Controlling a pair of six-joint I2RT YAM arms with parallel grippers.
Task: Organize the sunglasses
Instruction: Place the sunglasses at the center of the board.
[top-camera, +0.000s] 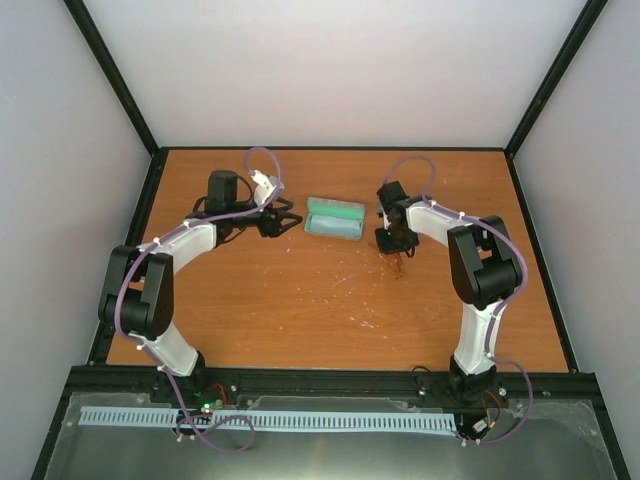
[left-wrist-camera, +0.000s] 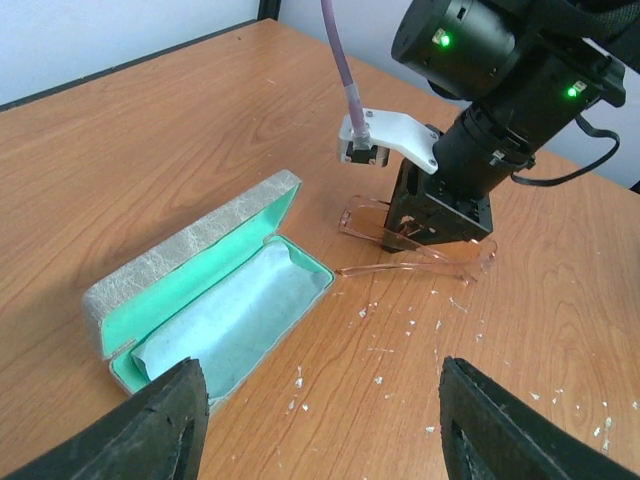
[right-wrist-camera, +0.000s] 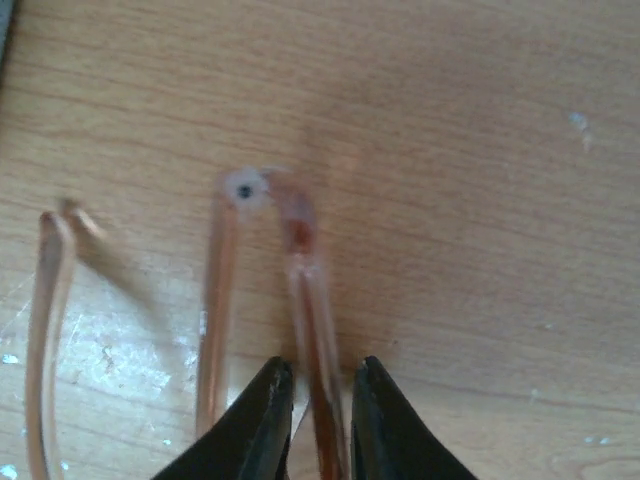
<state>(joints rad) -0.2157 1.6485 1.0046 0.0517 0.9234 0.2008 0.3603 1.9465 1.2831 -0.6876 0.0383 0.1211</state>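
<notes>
The sunglasses (left-wrist-camera: 432, 263) are thin, reddish-brown and translucent, and lie on the wooden table just right of the open grey case (left-wrist-camera: 190, 262) with green lining. They also show in the top view (top-camera: 400, 262) and the right wrist view (right-wrist-camera: 305, 270). My right gripper (right-wrist-camera: 318, 372) stands over them, its jaws nearly closed around one thin part of the frame; it also shows in the top view (top-camera: 390, 240) and the left wrist view (left-wrist-camera: 432, 222). My left gripper (left-wrist-camera: 320, 370) is wide open and empty, hovering near the case's left end (top-camera: 283, 222).
A pale blue-grey cloth (left-wrist-camera: 235, 322) lies flat inside the case (top-camera: 334, 218). Small white flecks (left-wrist-camera: 385, 350) are scattered on the table (top-camera: 330, 300). Black frame posts and white walls border the table at the back, left and right.
</notes>
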